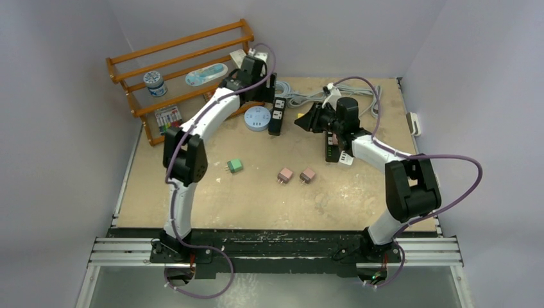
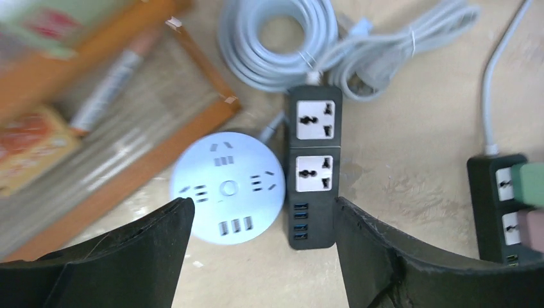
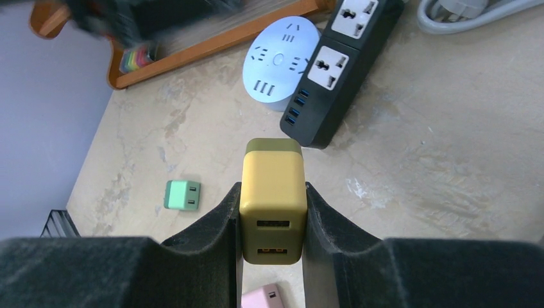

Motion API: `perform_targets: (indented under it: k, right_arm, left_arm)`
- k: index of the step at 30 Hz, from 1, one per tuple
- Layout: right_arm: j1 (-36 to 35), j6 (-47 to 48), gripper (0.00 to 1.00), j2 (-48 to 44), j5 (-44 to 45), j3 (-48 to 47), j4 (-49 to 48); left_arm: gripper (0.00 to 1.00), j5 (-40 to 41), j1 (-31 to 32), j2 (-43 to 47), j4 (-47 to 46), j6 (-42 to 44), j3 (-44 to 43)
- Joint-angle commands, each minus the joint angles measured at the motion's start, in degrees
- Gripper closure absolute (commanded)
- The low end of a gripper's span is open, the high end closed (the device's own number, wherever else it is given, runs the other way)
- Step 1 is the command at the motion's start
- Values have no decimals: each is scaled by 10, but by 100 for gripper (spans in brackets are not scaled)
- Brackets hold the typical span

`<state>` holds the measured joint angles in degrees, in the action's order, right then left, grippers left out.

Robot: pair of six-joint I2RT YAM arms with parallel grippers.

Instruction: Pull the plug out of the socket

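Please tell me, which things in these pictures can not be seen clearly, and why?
1. Yellow plug: in the right wrist view its pins are hidden behind its own body, which sits in the right claw.
2. Second black power strip: cut off by the right edge in the left wrist view; the right arm covers part of it in the top view.
3. Rack items: blurred in the left wrist view, labels unreadable.

Both arms (image 1: 205, 122) have white links, black joint housings, and purple cables (image 1: 359, 78) trailing behind each matte-black end effector (image 3: 272, 192).
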<state>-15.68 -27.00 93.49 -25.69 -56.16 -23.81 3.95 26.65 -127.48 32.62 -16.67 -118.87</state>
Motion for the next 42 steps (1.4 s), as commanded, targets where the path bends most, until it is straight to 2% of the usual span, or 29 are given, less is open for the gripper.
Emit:
perform_targets:
  k: [1, 6, 11, 16, 21, 25, 32, 42]
  right_arm:
    - [-24, 17, 100, 9, 2, -35, -11]
    - [-77, 53, 100, 45, 42, -80, 28]
    - [-106, 56, 100, 107, 29, -131, 56]
    - [-139, 93, 100, 179, 41, -219, 123]
    - [-154, 99, 100, 228, 35, -262, 166]
    - [-156, 101, 89, 236, 39, -254, 177]
    - [-161, 111, 81, 241, 50, -225, 188]
    - [-162, 145, 46, 226, 70, -237, 212]
  left_arm:
    - [21, 102, -7, 138, -21, 4, 35]
    - [19, 122, -17, 239, -42, -2, 110]
    - [17, 111, -43, 315, -48, -2, 174]
    - [16, 80, -92, 348, -46, -12, 229]
    - [15, 76, -103, 383, -59, -8, 277]
    - [14, 77, -108, 390, -55, 0, 293]
    - [13, 59, -110, 387, -61, -5, 293]
    - [11, 60, -110, 387, -60, -8, 298]
